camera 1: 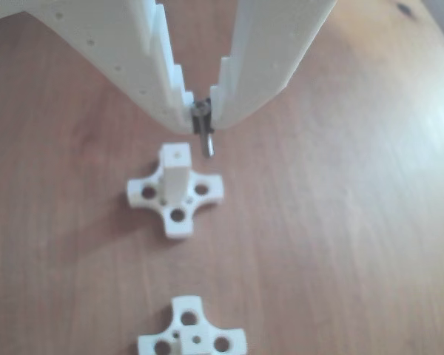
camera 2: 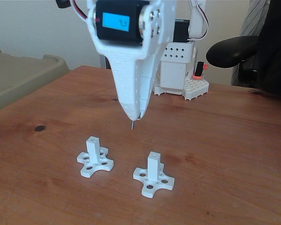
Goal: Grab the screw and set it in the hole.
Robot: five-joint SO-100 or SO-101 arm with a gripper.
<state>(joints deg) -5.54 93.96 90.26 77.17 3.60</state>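
The gripper (camera 1: 200,118) jaws pinch the screw (camera 1: 205,137) above the brown wooden table (camera 2: 234,140). 2 white posts (camera 2: 93,149) stand there, before a pale wall (camera 2: 33,23).

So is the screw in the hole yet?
Not yet. The screw hangs point-down from the shut gripper, above the table. The hole atop the near post looks empty.

Screw (camera 1: 204,133) hanging upright above post hole (camera 1: 177,154).

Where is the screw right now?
The screw hangs from the shut gripper above the table, behind and between the two white posts in the fixed view.
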